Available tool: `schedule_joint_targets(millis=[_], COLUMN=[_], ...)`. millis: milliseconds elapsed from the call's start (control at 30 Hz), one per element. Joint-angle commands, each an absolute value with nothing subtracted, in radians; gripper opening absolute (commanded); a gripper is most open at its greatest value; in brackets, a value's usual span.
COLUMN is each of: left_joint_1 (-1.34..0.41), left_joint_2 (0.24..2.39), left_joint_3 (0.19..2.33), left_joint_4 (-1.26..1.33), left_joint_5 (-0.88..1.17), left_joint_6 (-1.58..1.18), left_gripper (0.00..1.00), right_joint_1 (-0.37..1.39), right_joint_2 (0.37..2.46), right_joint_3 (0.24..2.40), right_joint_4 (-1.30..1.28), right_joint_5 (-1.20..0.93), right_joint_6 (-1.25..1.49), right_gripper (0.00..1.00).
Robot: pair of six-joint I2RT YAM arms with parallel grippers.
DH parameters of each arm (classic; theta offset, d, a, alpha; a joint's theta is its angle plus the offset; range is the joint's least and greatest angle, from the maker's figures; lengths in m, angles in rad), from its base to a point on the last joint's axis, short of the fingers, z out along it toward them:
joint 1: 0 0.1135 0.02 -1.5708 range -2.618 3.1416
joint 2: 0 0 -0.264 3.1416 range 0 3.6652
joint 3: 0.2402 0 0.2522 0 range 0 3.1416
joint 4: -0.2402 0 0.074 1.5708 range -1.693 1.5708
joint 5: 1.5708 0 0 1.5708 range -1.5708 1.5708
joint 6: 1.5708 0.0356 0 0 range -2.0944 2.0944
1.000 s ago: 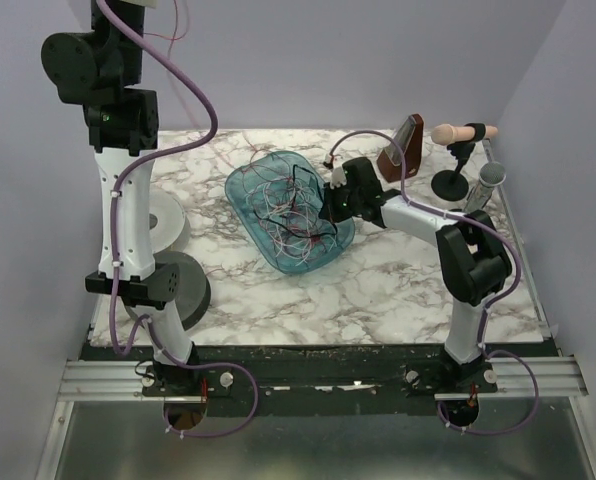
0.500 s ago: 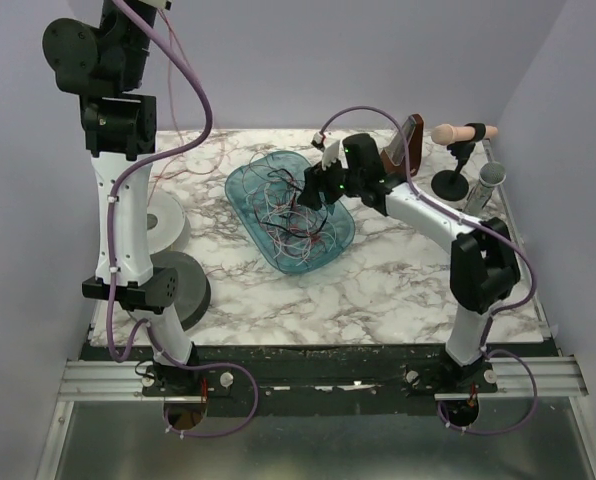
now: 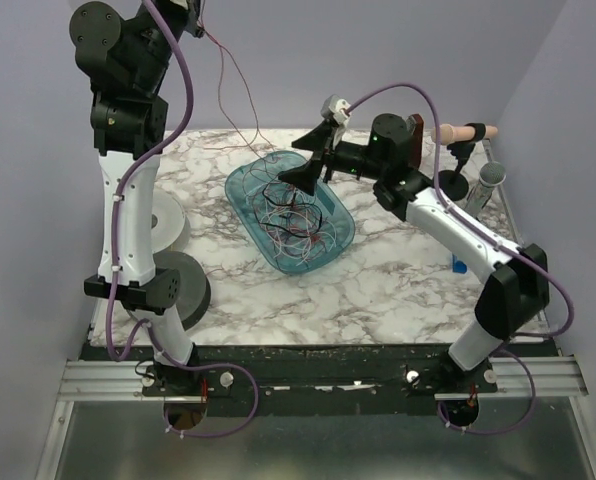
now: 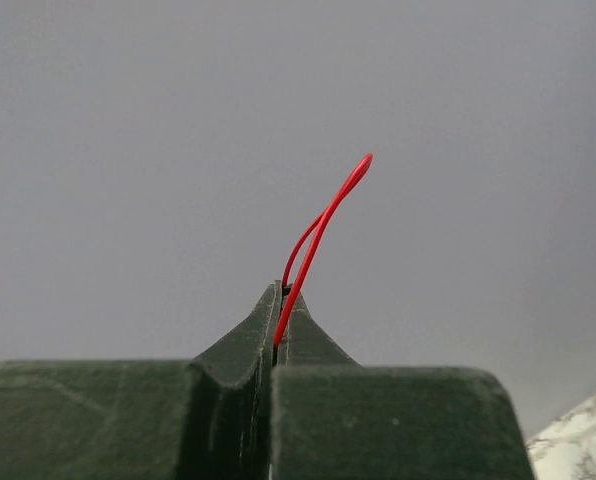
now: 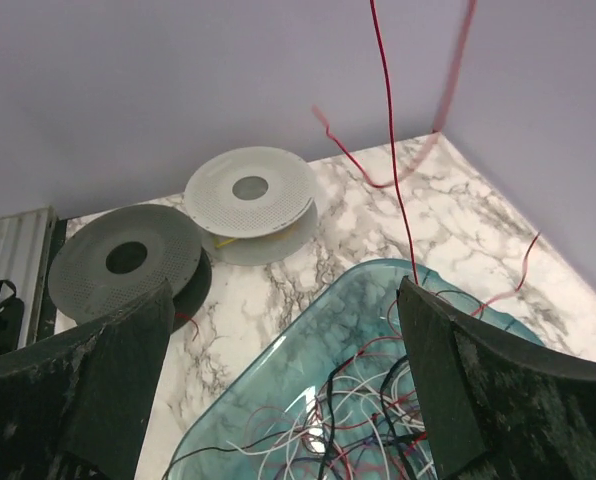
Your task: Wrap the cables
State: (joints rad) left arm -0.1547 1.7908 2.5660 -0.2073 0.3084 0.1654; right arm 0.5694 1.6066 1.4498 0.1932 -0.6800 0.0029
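Cables: a tangle of red, black, white and pink loops [image 3: 296, 215] lay in the teal tray [image 3: 240, 200], at the centre of the top view.
Red wire: one strand [image 3: 240, 90] rose from the tray toward the upper left of the top view.
Left gripper: it was raised at the top edge [image 3: 190, 15]. In its own camera [image 4: 278, 300] the fingers were pressed together on a narrow loop of the red wire [image 4: 323, 225].
Right gripper: it hung over the tray's far side [image 3: 296, 180]. In its own camera [image 5: 285, 290] the fingers stood wide apart with nothing between them.
Left wrist only: the pinch itself showed against a plain grey wall, with a corner of the marble table [image 4: 583, 440] at lower right.
Right wrist only: the perforated faces of the white spool [image 5: 250, 190] and grey spool [image 5: 128, 258] showed at upper left, with a yellowish streak under the white one's top flange. The cables [image 5: 348, 420] and tray [image 5: 378, 268] were below, and the red wire [image 5: 388, 120] climbed out of frame.
Top view only: both arms showed, with a brown block [image 3: 415, 140] and a black stand [image 3: 450, 183] at upper right.
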Motion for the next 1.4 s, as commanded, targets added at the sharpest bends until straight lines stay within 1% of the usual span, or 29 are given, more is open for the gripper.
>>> schedule_joint_targets(millis=[0, 100, 200, 333, 467, 533, 600, 667, 767, 800, 933, 1000, 1133, 1167, 1233, 1267, 1367], left_joint_1=[-0.187, -0.192, -0.201, -0.213, -0.218, -0.219, -0.221, -0.227, -0.233, -0.235, -0.241, -0.242, -0.241, -0.242, -0.242, -0.242, -0.242], left_joint_2=[1.781, 1.782, 1.778, 1.772, 1.770, 1.772, 1.775, 1.776, 1.775, 1.773, 1.773, 1.775, 1.778, 1.778, 1.779, 1.778, 1.779], left_joint_3=[2.625, 2.637, 2.640, 2.631, 2.617, 2.617, 2.617, 2.620, 2.619, 2.617, 2.609, 2.608, 2.608, 2.608, 2.608, 2.606, 2.602], left_joint_4=[-0.226, -0.218, -0.224, -0.270, -0.291, -0.302, -0.307, -0.305, -0.305, -0.307, -0.301, -0.301, -0.293, -0.290, -0.285, -0.284, -0.281], left_joint_5=[0.363, 0.371, 0.382, 0.385, 0.385, 0.393, 0.405, 0.414, 0.419, 0.419, 0.422, 0.420, 0.414, 0.414, 0.416, 0.416, 0.414], left_joint_6=[0.068, 0.048, 0.052, 0.090, 0.115, 0.112, 0.101, 0.098, 0.100, 0.100, 0.101, 0.101, 0.103, 0.103, 0.103, 0.103, 0.106], left_gripper=[0.00, 0.00, 0.00, 0.00, 0.00, 0.00, 0.00, 0.00, 0.00, 0.00, 0.00, 0.00, 0.00, 0.00, 0.00, 0.00, 0.00], right_joint_1=[0.572, 0.572, 0.572, 0.572, 0.572, 0.572, 0.572, 0.571, 0.568, 0.569, 0.569, 0.569, 0.569, 0.569, 0.569, 0.569, 0.572], right_joint_2=[1.777, 1.873, 1.922, 1.861, 1.740, 1.703, 1.701, 1.741, 1.808, 1.833, 1.907, 1.922, 1.940, 1.948, 1.963, 1.974, 2.000], right_joint_3=[1.528, 1.629, 1.712, 1.657, 1.600, 1.583, 1.597, 1.662, 1.770, 1.813, 1.928, 1.948, 1.942, 1.941, 1.942, 1.957, 1.977], right_joint_4=[0.281, 0.284, 0.319, 0.385, 0.267, 0.241, 0.241, 0.215, 0.206, 0.203, 0.192, 0.187, 0.189, 0.193, 0.228, 0.233, 0.233], right_joint_5=[-0.761, -0.762, -0.842, -0.913, -0.956, -0.962, -0.918, -0.843, -0.775, -0.756, -0.741, -0.738, -0.715, -0.724, -0.756, -0.765, -0.779], right_joint_6=[0.066, 0.071, 0.129, 0.154, 0.100, 0.119, 0.199, 0.286, 0.363, 0.373, 0.414, 0.422, 0.429, 0.431, 0.452, 0.465, 0.480], right_gripper=[1.00, 1.00, 1.00, 1.00, 0.99, 1.00, 1.00, 0.99, 0.92, 0.87, 0.77, 0.64, 0.27, 0.26, 0.34, 0.37, 0.35])
